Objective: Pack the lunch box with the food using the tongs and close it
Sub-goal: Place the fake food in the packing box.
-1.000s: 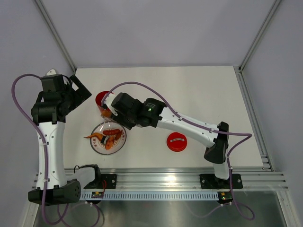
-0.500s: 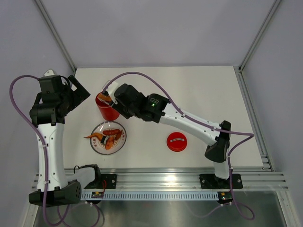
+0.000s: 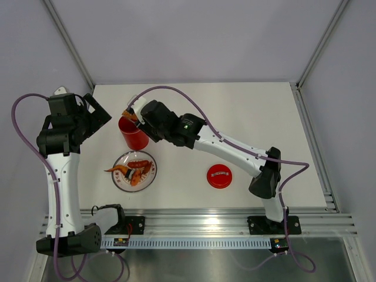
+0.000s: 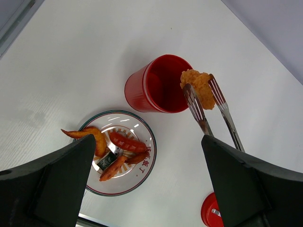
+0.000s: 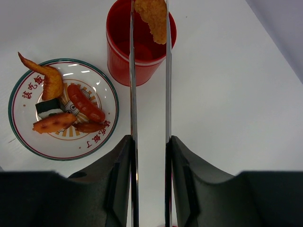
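Observation:
The red lunch box (image 3: 134,134) (image 4: 158,85) (image 5: 139,45) stands upright and lidless behind the plate. My right gripper (image 3: 143,116) (image 5: 149,142) is shut on the silver tongs (image 5: 133,90) (image 4: 207,116). The tongs' tips pinch an orange food piece (image 5: 154,16) (image 4: 200,88) just above the box's far rim. More food lies on the patterned plate (image 3: 148,179) (image 5: 28,142): a sausage (image 5: 85,103), a shrimp-like piece (image 5: 48,81) and a black-and-white roll (image 5: 47,106). My left gripper (image 3: 101,113) (image 4: 147,142) hangs open and empty, high at the left of the box.
The flat red lid (image 3: 218,175) (image 4: 209,215) lies on the white table right of the plate. The right arm stretches diagonally over the table's middle. Metal frame posts rise at the far corners.
The right arm has risen slightly and moved a little back, carrying the tongs and the orange piece towards the lunch box's far rim. The left arm has barely moved.

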`<control>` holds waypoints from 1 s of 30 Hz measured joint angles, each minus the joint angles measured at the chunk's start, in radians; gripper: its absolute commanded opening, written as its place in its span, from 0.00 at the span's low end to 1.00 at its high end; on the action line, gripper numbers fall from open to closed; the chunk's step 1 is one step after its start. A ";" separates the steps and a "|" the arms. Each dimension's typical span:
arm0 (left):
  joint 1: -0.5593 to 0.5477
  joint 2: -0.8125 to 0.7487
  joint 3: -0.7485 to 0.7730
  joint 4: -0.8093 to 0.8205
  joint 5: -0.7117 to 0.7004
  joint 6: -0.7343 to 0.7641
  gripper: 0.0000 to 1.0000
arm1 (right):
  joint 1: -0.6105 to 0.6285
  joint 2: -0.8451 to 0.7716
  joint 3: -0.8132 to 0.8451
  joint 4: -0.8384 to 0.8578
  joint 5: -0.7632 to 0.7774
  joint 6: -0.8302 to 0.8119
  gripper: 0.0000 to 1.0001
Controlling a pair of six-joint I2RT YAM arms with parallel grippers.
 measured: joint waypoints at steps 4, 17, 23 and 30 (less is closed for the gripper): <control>0.004 0.000 0.000 0.000 0.000 0.000 0.99 | -0.009 0.026 0.000 0.001 -0.001 0.003 0.00; 0.011 -0.004 -0.016 0.000 0.004 0.004 0.99 | -0.017 0.057 -0.007 0.046 -0.025 0.032 0.00; 0.013 -0.013 -0.016 0.000 0.004 0.008 0.99 | -0.023 0.084 -0.007 0.053 -0.026 0.049 0.08; 0.017 -0.013 -0.016 0.000 0.011 0.008 0.99 | -0.029 0.114 -0.007 0.048 -0.028 0.067 0.35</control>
